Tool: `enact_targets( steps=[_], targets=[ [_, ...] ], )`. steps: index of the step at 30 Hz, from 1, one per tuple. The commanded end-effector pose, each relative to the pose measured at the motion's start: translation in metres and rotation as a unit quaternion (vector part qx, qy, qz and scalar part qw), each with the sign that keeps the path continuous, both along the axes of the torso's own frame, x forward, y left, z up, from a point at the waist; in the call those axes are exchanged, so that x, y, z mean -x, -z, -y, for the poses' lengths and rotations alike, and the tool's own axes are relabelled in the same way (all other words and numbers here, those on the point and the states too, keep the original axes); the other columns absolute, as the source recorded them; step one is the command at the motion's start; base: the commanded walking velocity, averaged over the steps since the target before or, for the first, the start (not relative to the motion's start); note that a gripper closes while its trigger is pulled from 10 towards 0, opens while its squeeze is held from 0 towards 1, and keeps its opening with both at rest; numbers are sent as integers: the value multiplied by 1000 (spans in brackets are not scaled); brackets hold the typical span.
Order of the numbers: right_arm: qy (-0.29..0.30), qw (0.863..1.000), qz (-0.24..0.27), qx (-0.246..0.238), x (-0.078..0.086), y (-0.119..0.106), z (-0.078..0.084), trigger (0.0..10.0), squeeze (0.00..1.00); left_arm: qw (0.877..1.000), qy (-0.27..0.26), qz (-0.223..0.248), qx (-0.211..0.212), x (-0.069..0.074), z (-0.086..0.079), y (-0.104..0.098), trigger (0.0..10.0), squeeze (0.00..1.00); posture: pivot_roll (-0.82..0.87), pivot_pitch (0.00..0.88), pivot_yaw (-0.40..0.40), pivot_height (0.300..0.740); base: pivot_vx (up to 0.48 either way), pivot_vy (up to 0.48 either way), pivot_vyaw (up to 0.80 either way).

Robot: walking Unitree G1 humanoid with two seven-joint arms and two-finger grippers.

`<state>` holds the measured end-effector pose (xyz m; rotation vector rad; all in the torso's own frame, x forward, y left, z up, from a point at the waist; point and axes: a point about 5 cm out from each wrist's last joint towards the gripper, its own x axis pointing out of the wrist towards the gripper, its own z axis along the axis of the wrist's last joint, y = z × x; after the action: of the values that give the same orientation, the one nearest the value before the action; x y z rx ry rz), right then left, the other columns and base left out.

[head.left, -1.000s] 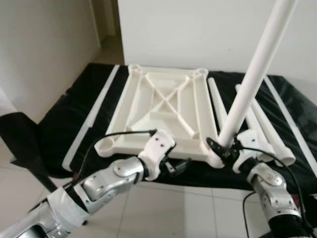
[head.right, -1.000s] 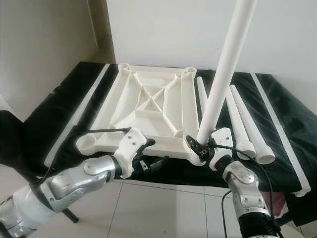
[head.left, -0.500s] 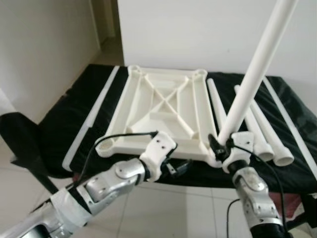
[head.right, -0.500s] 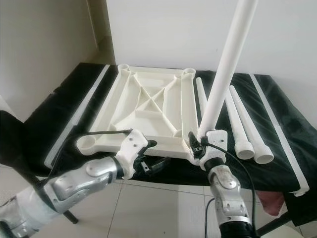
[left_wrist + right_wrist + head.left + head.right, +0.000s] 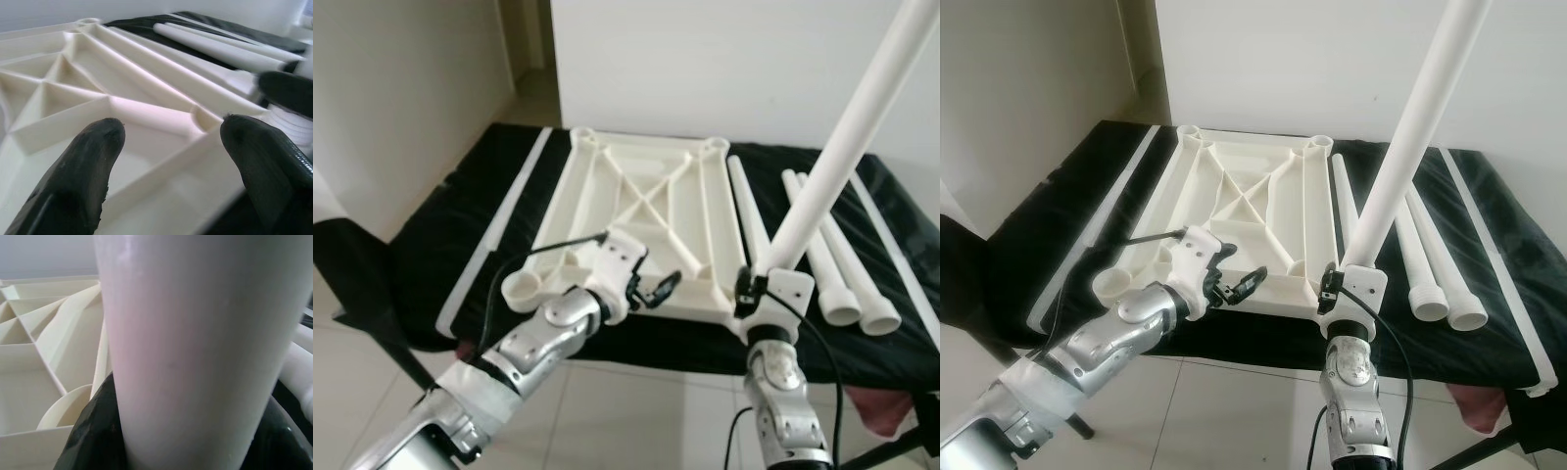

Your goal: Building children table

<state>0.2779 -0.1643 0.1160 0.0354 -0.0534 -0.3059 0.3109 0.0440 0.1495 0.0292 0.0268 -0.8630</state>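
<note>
Right claw (image 5: 759,287), lower right of frame, arm reaching up from below, clenched round a long white plastic table leg (image 5: 847,137) tilted toward upper right, base at the near right corner socket. Left claw (image 5: 658,289), centre, fingers apart, empty, over near edge of upturned cream ribbed plastic table panel (image 5: 636,211) on black-covered tabletop (image 5: 450,225). Three spare white legs (image 5: 832,259) lie w/ it, at right.

Both head cameras looked forward and down from above the robot's arms, taking in the whole upturned tabletop (image 5: 641,211) on the black cloth (image 5: 460,220). The left wrist camera sat very close behind the left gripper (image 5: 168,147), facing across the tabletop's ribs. The right wrist camera pressed almost against the table leg (image 5: 195,347), with the shared tabletop just beside that gripper.
</note>
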Motion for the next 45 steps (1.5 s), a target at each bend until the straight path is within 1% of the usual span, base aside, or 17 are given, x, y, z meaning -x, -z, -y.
enact_targets(
  steps=[1,4,6,7,9,13,17,28,29,34,36,37,38,39,40,42,45],
  targets=[
    [33,998,-49,-18,7,20,9,10000,0,1000,24,2,4,-3,-2,-1,10000,0,5,0,-13,740,0,0,0],
    [39,998,-49,-14,9,19,7,10000,0,999,-47,5,-4,-16,-11,2,10000,0,3,0,-10,740,0,0,0],
    [39,998,-49,-14,9,19,7,10000,0,999,-47,5,-4,-16,-11,2,10000,0,3,0,-10,740,0,0,0],
    [38,998,-48,-14,9,18,6,10000,0,996,-87,4,-4,-23,-17,2,10000,0,3,0,-5,740,0,0,0],
    [38,998,-44,-17,9,18,5,10000,0,983,-185,-17,11,-38,-35,4,10000,0,3,0,-4,740,0,0,0],
    [41,998,-44,-17,10,17,4,10000,0,963,-268,-6,9,-46,-51,4,10000,0,0,3,0,740,0,0,0],
    [41,998,-43,-18,9,16,4,10000,0,952,-307,-2,16,-48,-59,4,10000,0,0,4,0,740,0,0,0],
    [28,999,-38,-21,7,14,2,10000,24,958,-286,-1,34,-49,-51,3,10000,0,0,3,-3,740,0,0,0],
    [23,999,-34,-25,7,13,2,10000,1000,959,-282,0,35,-49,-50,3,10000,0,0,3,-3,740,0,0,0],
    [-46,999,-2,-17,9,3,2,10000,1000,977,-209,21,31,-41,-35,-2,10000,0,-2,3,0,740,0,0,0],
    [-89,996,-1,-4,10,2,5,10000,1000,990,-131,40,28,-32,-22,-7,10000,0,-3,4,-2,740,0,0,0],
    [-89,996,-1,-4,10,2,5,10000,1000,990,-131,40,28,-32,-22,-7,10000,0,-3,4,-2,740,0,0,0],
    [-101,995,-1,6,11,2,10,10000,55,994,-90,54,23,-27,-16,-10,10000,0,-4,4,-2,740,0,0,0],
    [-124,992,2,18,11,0,15,10000,0,996,-41,74,9,-19,-9,-10,10000,0,-5,2,1,740,0,0,0],
    [-124,992,2,18,11,0,15,10000,0,996,-41,74,9,-19,-9,-10,10000,0,-5,2,1,740,0,0,0],
    [-162,986,8,42,11,-5,24,10000,0,997,33,77,0,-6,1,-8,10000,0,-8,2,3,740,0,0,0],
    [-212,976,14,57,9,-10,29,10000,0,994,75,78,-1,3,8,-8,10000,0,-14,0,11,740,0,0,0]
  ],
)
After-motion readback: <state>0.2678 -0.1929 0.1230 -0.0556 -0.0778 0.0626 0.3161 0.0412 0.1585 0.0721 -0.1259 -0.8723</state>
